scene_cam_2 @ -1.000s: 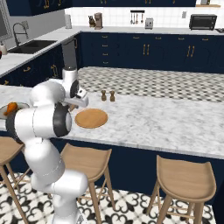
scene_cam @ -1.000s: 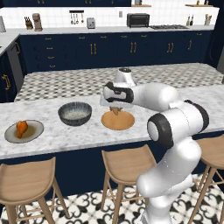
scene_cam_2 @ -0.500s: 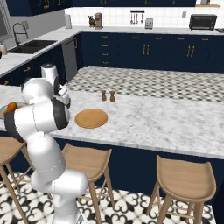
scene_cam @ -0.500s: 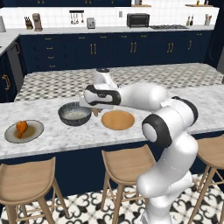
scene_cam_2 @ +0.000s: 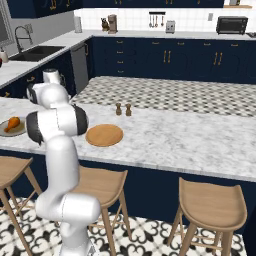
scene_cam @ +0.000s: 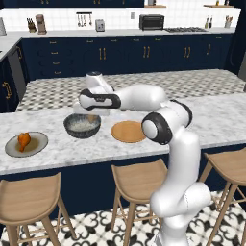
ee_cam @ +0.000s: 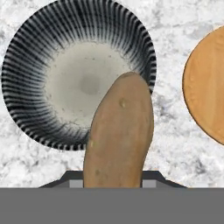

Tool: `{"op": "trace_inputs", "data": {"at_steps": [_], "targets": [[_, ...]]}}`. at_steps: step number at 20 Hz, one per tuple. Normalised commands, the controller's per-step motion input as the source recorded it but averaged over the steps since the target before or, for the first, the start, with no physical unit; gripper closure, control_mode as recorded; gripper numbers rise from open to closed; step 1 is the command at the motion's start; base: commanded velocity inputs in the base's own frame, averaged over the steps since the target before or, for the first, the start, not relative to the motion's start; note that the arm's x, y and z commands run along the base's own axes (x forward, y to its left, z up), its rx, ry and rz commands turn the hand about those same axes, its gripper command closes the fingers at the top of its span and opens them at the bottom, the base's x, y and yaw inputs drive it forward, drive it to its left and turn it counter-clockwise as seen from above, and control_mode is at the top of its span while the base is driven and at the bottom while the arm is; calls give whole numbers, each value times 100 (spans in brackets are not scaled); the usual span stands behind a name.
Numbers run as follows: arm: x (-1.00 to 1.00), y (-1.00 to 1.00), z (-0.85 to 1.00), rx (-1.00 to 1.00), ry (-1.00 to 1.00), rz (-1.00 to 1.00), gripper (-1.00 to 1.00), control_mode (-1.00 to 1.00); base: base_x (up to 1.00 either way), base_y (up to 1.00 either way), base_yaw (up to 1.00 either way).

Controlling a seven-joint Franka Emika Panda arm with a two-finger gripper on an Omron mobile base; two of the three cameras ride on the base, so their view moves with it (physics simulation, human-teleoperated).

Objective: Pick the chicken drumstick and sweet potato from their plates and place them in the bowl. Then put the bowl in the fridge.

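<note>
The left base view is looking forward and down from behind the arm's left, the right base view from its right; both are sharing the marble counter (scene_cam: 216, 115) and wooden plate (scene_cam_2: 104, 135). The hand view is looking closely down at the bowl (ee_cam: 39, 65).

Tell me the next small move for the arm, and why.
Probably shift a little further over the bowl, then release. The tool holds the sweet potato above the bowl's rim, not yet over its centre; the wooden plate is already empty.
</note>
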Motion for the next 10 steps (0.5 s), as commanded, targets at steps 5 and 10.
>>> {"op": "trace_inputs", "data": {"at_steps": [5,10], "targets": [[57,17,-47,0,0,0,100,-100,0,0,0],[7,0,-63,-1,2,0,100,-100,0,0,0]]}}
